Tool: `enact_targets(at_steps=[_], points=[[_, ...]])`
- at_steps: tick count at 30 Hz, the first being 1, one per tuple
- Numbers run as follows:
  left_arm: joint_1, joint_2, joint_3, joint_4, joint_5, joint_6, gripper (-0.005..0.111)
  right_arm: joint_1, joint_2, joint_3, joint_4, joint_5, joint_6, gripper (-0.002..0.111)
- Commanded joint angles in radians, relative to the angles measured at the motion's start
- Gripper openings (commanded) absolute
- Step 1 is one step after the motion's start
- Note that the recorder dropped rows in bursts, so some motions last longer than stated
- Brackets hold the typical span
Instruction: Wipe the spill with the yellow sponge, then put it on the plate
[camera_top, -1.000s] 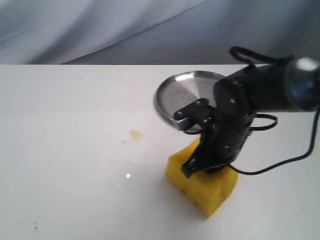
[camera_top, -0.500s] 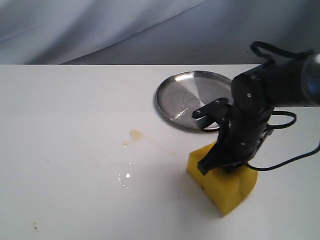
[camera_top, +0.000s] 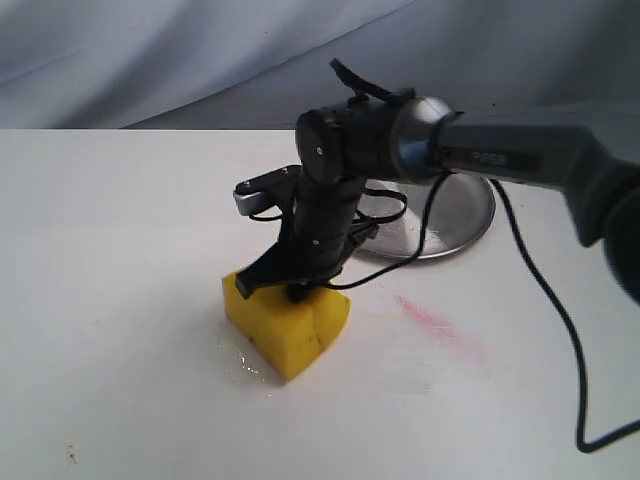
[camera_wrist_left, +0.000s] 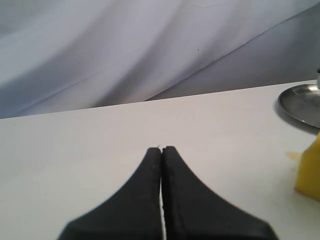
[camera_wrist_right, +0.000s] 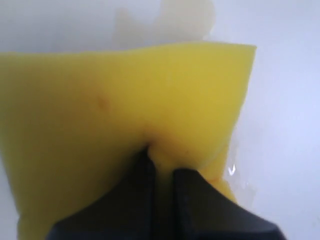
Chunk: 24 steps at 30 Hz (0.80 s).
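While left fingers (camera_wrist_left: 142, 200) lie pressed together, right fingers (camera_wrist_right: 127, 202) pinch the dented yellow sponge (camera_top: 285, 335).

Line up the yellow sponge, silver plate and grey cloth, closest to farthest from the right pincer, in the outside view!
1. yellow sponge: pinched in the right pincer, front middle.
2. silver plate: behind it, toward the right.
3. grey cloth: past the back edge of the table.

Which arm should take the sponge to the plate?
Right. Its jaws are clamped on the sponge, with the plate close by. The left jaws are shut on nothing, off to the side.
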Motion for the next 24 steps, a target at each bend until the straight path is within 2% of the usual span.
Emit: enact_targets(at_steps=[1,9,13,19,21,23,24], points=[[-0.001,-0.003,0.000,0.001,-0.007,0.000,0.000,0.002,0.159,-0.250,-0.008,0.049,0.031,0.000],[-0.001,-0.003,0.000,0.001,-0.007,0.000,0.000,0.001,0.363,-0.649,-0.198,0.242,0.150,0.000],[-0.001,-0.003,0.000,0.001,-0.007,0.000,0.000,-0.016,0.414,-0.756,-0.201,0.278,0.148,0.000],[-0.001,-0.003,0.000,0.001,-0.007,0.000,0.000,0.002,0.393,-0.741,-0.166,0.278,0.153,0.000],[-0.001,-0.003,0.000,0.001,-0.007,0.000,0.000,0.004,0.364,-0.687,-0.153,0.278,0.145,0.000],[-0.001,-0.003,0.000,0.001,-0.007,0.000,0.000,0.004,0.304,-0.560,-0.165,0.278,0.135,0.000],[-0.001,-0.003,0.000,0.001,-0.007,0.000,0.000,0.004,0.246,-0.439,-0.200,0.278,0.125,0.000]])
